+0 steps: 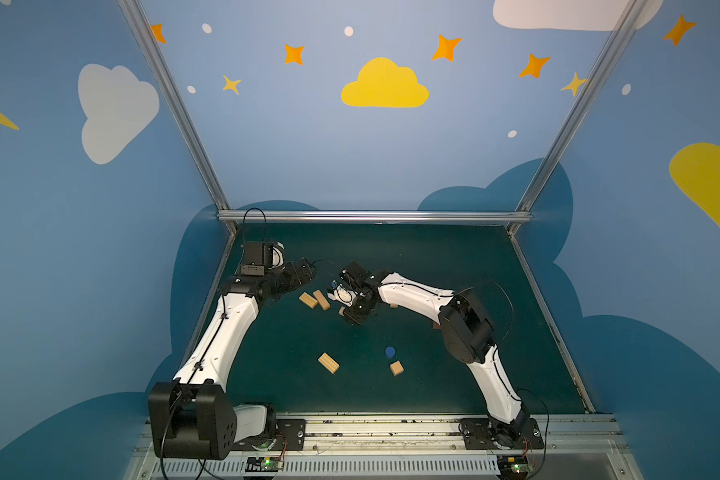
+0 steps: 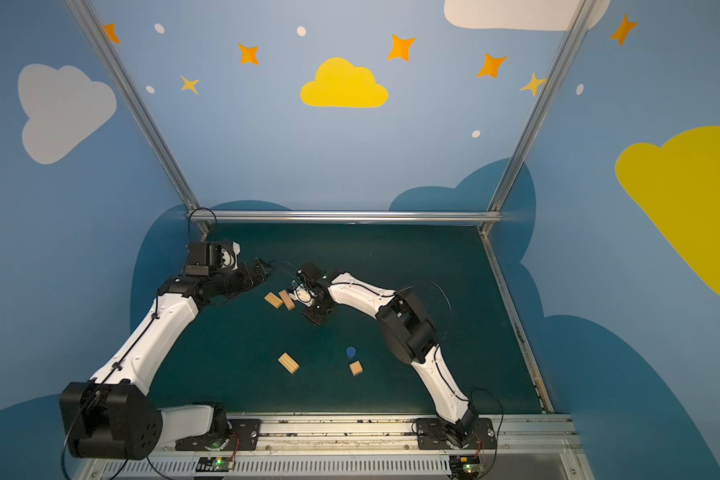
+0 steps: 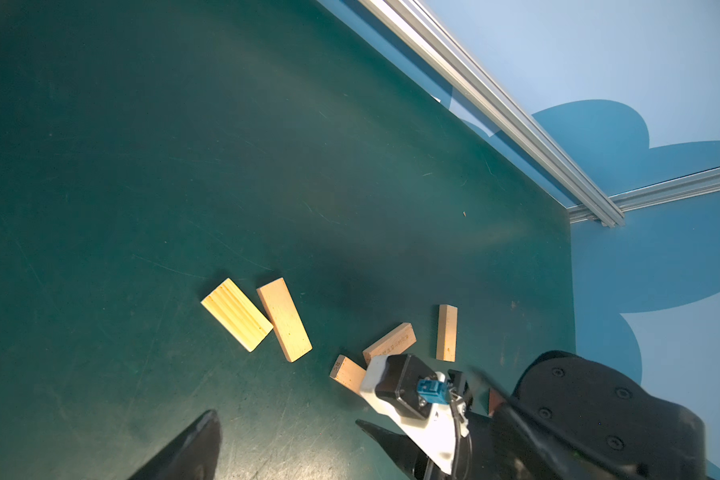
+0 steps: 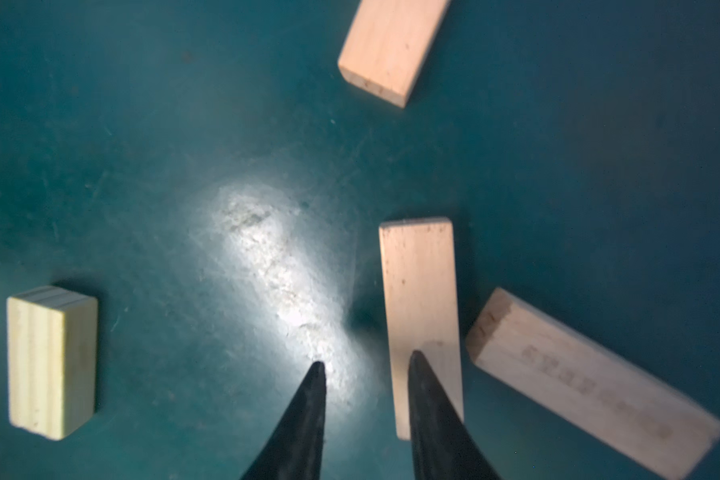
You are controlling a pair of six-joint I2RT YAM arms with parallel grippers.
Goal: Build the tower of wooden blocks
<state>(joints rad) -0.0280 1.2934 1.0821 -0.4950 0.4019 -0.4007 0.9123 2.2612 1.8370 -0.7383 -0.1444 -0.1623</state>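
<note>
The wood blocks lie singly on the green mat; no wood block tower is in view. A pale bar and a tan bar lie side by side. My right gripper hangs open and empty just over the mat, one finger overlapping a tan bar, with another bar beside it. My left gripper is wide open and empty, raised at the mat's far left. Nearer the front lie a bar, a blue round piece and a tan cube.
Aluminium frame rails and blue painted walls bound the mat at the back and sides. The right arm's elbow hangs over the mat's right half. A rail with both arm bases runs along the front.
</note>
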